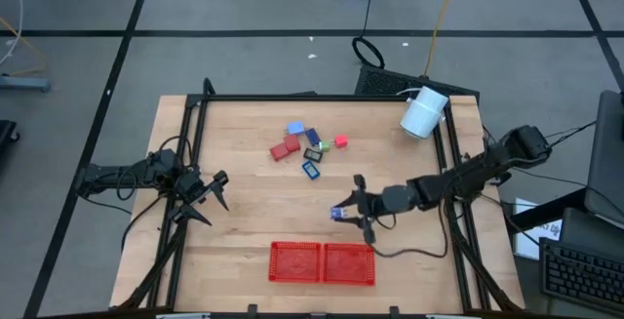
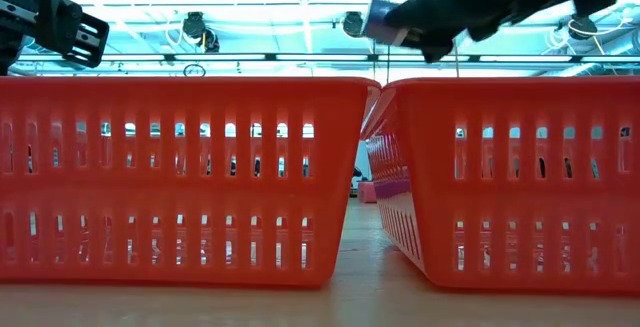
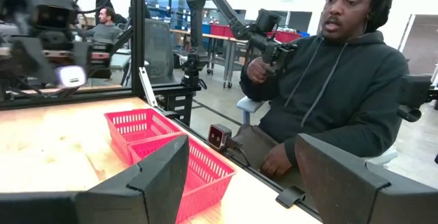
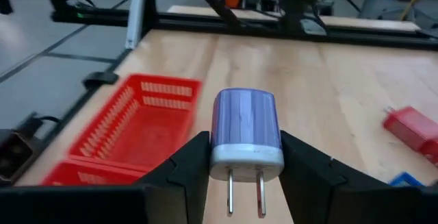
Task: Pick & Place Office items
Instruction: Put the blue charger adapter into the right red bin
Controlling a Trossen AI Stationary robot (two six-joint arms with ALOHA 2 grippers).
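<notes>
1. Left gripper [image 1: 216, 198]: waited at about nine o'clock on the tabletop [image 1: 244, 221], its fingers spread and holding nothing, well apart from all the items.
2. Office items [image 1: 310, 147]: a loose cluster of red, blue, black and green pieces lay at about twelve o'clock, just beyond the tabletop's centre, some touching one another.
3. Red mesh trays [image 1: 322, 262]: two trays stood side by side at six o'clock, against the near edge; no item could be seen inside them.
4. Right gripper [image 4: 245, 171]: hung above the tabletop at about five o'clock of centre, just beyond the trays, pinching a light-blue plug adapter [image 4: 246, 129] by its flat sides, prongs pointing back towards the gripper's palm.
5. White cylinder [image 1: 423, 112]: lay at about two o'clock, clear of the work.
6. Risk, as a judgement: the adapter's smooth sides were gripped low on the body, so it could twist or slip in transit. Released short of the tray, it would likely strike the rim and bounce onto the tabletop.
</notes>
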